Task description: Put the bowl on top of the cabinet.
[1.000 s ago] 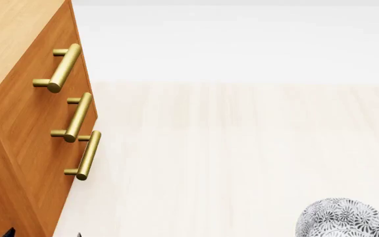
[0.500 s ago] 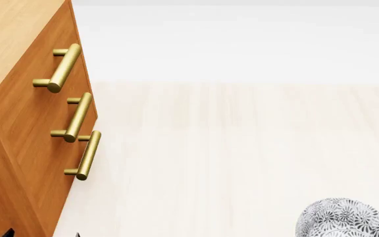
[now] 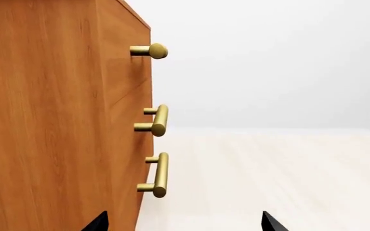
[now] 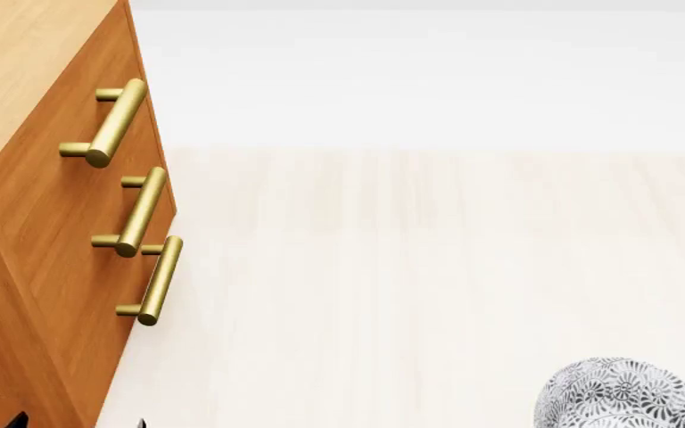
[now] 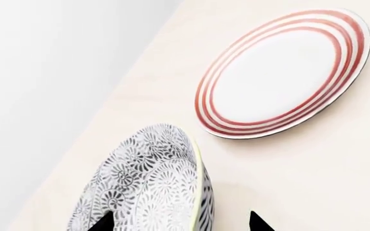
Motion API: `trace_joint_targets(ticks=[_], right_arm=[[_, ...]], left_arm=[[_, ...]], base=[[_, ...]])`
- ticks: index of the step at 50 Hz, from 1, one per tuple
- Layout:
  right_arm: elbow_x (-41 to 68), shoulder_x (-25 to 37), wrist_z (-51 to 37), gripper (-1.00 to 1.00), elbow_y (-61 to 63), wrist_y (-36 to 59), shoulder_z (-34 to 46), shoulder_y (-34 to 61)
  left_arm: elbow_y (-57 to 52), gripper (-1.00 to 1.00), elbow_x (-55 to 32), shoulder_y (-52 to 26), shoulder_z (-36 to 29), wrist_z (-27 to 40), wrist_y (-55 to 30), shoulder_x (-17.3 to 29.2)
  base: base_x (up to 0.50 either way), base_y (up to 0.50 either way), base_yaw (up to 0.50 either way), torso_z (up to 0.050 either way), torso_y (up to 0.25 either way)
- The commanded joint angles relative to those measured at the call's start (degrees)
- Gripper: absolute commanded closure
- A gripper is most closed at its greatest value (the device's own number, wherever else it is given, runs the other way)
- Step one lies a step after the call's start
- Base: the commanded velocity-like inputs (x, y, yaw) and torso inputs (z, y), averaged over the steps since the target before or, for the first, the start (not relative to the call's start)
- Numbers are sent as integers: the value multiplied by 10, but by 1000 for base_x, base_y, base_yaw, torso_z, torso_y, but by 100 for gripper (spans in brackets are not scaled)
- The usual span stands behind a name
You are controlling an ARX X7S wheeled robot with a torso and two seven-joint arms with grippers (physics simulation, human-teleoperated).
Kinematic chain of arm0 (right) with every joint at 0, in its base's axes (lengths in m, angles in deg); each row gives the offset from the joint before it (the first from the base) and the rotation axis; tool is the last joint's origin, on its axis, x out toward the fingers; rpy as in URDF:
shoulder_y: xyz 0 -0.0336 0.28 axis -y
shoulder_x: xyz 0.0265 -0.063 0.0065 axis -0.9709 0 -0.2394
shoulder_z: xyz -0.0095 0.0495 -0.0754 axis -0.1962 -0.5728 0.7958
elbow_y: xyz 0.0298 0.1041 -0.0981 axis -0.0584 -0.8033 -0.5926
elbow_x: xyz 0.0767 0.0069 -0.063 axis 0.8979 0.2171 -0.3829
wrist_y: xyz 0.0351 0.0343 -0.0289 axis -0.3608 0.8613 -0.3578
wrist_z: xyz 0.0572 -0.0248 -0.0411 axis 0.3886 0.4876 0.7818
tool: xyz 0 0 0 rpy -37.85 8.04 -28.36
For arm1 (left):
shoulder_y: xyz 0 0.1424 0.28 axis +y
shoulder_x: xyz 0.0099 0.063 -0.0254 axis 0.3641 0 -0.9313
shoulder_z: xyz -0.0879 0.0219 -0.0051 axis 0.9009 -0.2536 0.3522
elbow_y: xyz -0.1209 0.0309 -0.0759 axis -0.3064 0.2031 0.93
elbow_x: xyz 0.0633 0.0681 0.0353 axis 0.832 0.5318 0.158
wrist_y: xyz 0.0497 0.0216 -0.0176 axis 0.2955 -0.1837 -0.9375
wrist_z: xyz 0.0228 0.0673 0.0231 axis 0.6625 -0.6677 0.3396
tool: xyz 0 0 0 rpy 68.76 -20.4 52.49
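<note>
Orange-brown wood fills the left side of the head view: the cabinet (image 4: 45,232) stands there with its lighter top (image 4: 15,71) and three brass handles (image 4: 140,211) on the front. The bowl (image 4: 628,397), with its dense grey-blue flowers, sits on the pale table (image 4: 414,267) at the lower right corner, well apart from the cabinet. In the right wrist view the right gripper (image 5: 179,222) shows only two dark tips, spread wide; the bowl's rim stands between them, but I cannot tell if they touch it. A plate with red rings (image 5: 281,72) lies near the bowl. The left gripper (image 3: 182,222) is also spread wide, holding nothing, just beside the cabinet's side.
</note>
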Motion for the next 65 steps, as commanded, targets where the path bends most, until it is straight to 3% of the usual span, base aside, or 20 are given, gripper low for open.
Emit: trace_joint_targets(ticks=[1, 65], right_arm=[[12, 10, -5, -100, -8, 13, 5, 7], [26, 23, -27, -100, -145, 49, 24, 107]], left_arm=[[-1, -100, 0, 1, -3, 3, 2, 2], [-5, -100, -6, 0, -11, 17, 9, 14]], base=[[0, 0, 0, 0, 0], [0, 0, 0, 0, 0]])
